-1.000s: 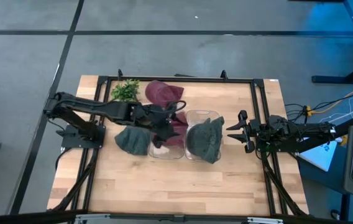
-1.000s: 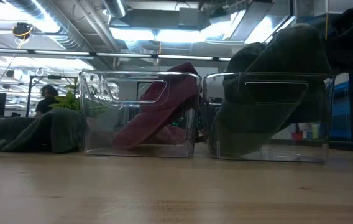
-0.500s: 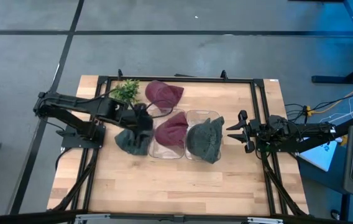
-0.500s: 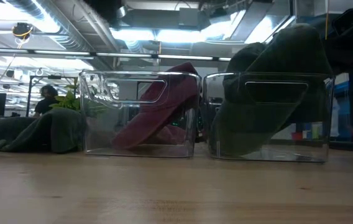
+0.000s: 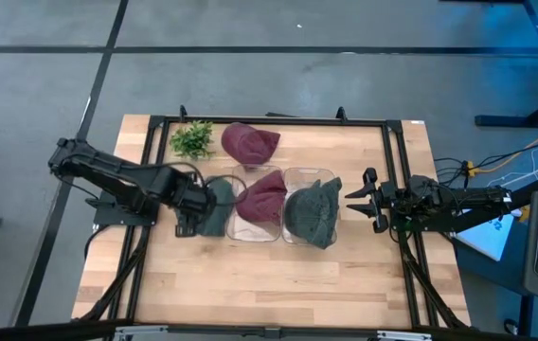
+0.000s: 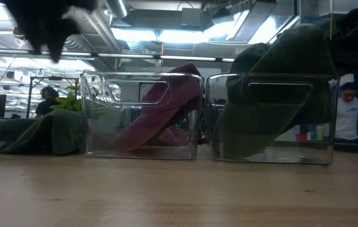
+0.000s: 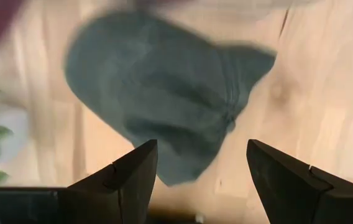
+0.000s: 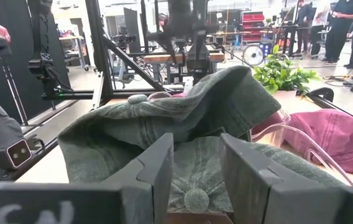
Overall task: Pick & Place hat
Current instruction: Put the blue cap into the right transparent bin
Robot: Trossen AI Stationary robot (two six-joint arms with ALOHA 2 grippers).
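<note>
Hat (image 5: 214, 214), the grey-green one, lies flat on the desk (image 5: 278, 275) just left of the clear bin (image 5: 255, 230). The left tool (image 5: 189, 204) has pulled back from the bin since half a second ago and now hangs over this hat, fingers spread. Only the left wrist view shows that gap. The right tool (image 5: 356, 201) waits spread beside the other bin (image 5: 308, 177); from above, the left arm hides part of the hat.

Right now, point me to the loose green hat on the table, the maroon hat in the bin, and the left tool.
Loose green hat (image 7: 164, 93), left wrist view, middle of its crown.
Maroon hat in the bin (image 5: 261, 194), high view, top of its crown.
Left tool (image 7: 196, 165), left wrist view, midway between its fingertips.
</note>
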